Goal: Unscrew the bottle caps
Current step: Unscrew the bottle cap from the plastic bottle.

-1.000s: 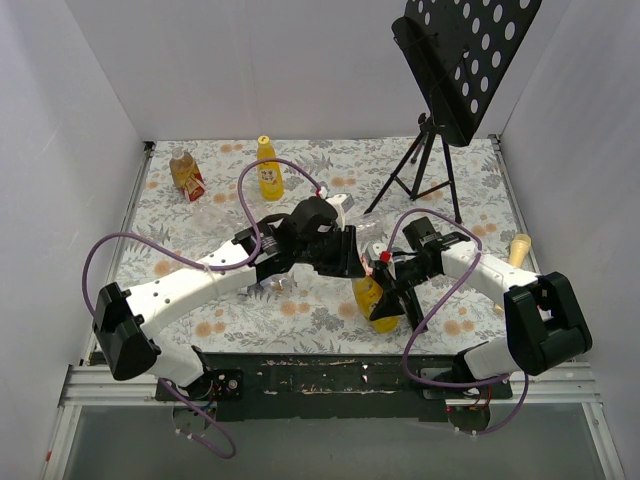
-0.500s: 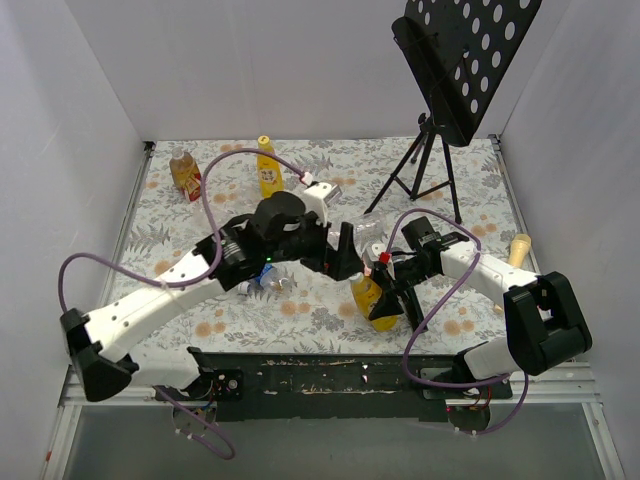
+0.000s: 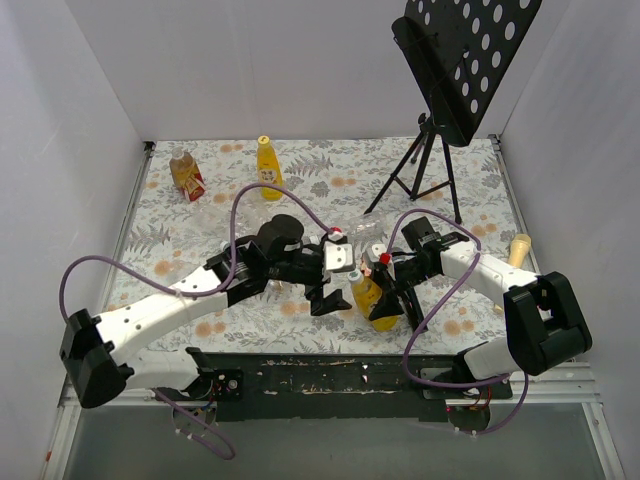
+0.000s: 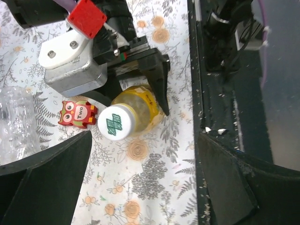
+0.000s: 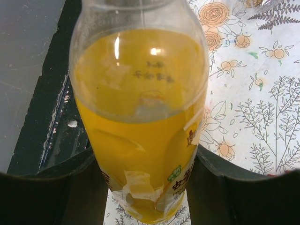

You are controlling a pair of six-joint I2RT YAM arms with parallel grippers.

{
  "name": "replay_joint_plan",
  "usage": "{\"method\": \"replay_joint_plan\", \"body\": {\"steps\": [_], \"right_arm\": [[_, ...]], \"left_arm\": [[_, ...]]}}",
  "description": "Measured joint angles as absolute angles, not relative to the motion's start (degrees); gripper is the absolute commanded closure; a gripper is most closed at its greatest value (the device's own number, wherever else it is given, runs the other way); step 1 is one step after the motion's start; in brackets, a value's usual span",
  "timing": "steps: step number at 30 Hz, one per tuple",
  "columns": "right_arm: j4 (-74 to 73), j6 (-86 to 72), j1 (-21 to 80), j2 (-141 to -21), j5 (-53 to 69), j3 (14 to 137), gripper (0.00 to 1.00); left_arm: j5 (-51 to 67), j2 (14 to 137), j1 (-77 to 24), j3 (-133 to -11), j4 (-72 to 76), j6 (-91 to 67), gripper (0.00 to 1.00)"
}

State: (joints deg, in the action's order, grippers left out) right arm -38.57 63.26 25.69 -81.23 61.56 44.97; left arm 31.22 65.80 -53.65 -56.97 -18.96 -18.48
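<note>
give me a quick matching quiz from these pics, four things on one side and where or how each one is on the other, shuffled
Things:
1 left gripper
2 right gripper
3 white cap
4 brown bottle

States:
a far left corner of the table
b open, holding nothing
c atop the gripped yellow bottle
d shut on that bottle

Pairs: 1-b, 2-d, 3-c, 4-a
</note>
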Motion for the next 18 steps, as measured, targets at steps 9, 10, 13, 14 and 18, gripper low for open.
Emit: {"method": "replay_joint_plan", "body": {"steps": [9,10,13,14,18], "right_arm": [[-38.7,63.5,25.7,-81.2,61.6,45.0,0.85],[-38.7,63.5,25.7,-81.2,61.6,44.9,0.85],[-38.7,63.5,25.7,-81.2,61.6,45.0,0.85],[-38.7,63.5,25.7,-81.2,61.6,44.9,0.85],[-38.7,63.5,25.7,-81.2,61.6,44.9,0.85]], "left_arm": [[35.4,72.8,-51.0,-57.5,-16.0,-14.9,0.26],[35.7,72.9,-50.9,-57.7,-15.7,-14.9,0.28],[36.7,73.0,-50.7,-58.0,-14.5,-15.3,0.35],[36.9,73.0,-50.7,-58.2,-14.2,-15.5,0.36],[37.6,73.1,-50.4,-58.2,-13.3,-16.1,0.50]]}}
